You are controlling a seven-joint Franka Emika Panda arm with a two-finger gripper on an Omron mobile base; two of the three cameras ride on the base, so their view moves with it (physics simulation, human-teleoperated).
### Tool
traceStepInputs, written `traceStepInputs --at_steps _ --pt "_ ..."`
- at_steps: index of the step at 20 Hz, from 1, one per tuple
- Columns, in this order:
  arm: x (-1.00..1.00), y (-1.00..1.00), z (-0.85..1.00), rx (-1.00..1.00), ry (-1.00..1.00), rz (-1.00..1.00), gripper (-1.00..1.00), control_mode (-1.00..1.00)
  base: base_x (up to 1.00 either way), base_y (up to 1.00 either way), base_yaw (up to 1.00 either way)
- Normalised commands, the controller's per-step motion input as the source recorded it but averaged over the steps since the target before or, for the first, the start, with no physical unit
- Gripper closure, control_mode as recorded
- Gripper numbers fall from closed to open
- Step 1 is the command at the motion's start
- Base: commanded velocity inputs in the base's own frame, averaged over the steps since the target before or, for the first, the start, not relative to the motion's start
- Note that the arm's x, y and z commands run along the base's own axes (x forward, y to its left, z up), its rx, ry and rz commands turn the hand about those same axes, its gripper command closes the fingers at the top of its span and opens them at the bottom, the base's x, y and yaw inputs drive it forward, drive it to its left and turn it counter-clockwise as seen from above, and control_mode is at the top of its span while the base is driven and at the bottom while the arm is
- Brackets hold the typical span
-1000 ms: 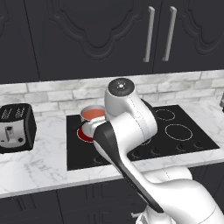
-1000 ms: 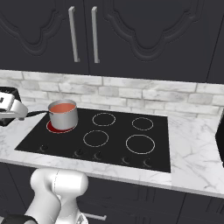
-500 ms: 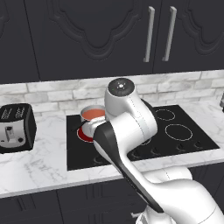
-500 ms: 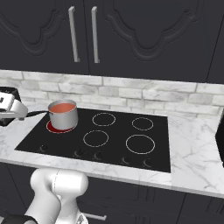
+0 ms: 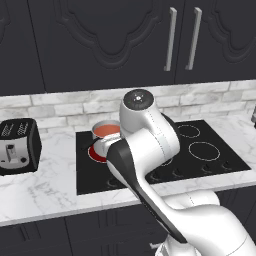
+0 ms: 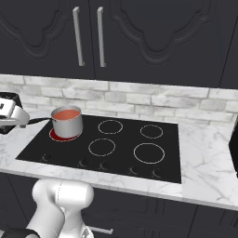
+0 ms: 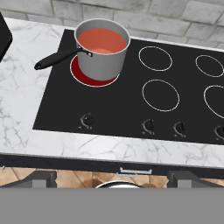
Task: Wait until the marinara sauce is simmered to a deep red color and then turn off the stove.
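Note:
The marinara sauce (image 7: 103,40) is a smooth orange-red surface in a small steel saucepan (image 7: 103,63) with a black handle pointing left. The pan stands on the rear left burner (image 7: 83,76), which glows red under it. The stove (image 7: 122,105) is a black glass cooktop with white rings and a row of small dark knobs (image 7: 87,119) along its front. My gripper (image 7: 113,177) hovers open in front of the stove's edge, well back from the knobs, with nothing between its fingers. The sauce (image 5: 106,130) (image 6: 66,113) also shows from both base cameras.
A black-and-silver toaster (image 5: 17,145) stands on the marble counter (image 7: 26,100) left of the stove. Dark upper cabinets (image 6: 139,32) hang above the tiled wall. A dark object (image 6: 234,148) sits at the counter's far right. My own arm (image 5: 145,150) hides part of the cooktop.

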Motion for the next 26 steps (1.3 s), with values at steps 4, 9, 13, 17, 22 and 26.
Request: traceStepInputs --at_steps 4,9,13,17,22,26 --pt "0.0 0.0 0.0 0.0 0.0 0.0 -1.0 -1.0 0.0 0.0 0.0" --pt "0.0 0.0 0.0 0.0 0.0 0.0 -1.0 -1.0 0.0 0.0 0.0" --pt "0.0 0.0 0.0 0.0 0.0 0.0 -1.0 -1.0 0.0 0.0 0.0" --pt "0.0 0.0 0.0 0.0 0.0 0.0 -1.0 -1.0 0.0 0.0 0.0" --pt "0.0 0.0 0.0 0.0 0.0 0.0 -1.0 -1.0 0.0 0.0 0.0" --pt "0.0 0.0 0.0 0.0 0.0 0.0 -1.0 -1.0 0.0 0.0 0.0"
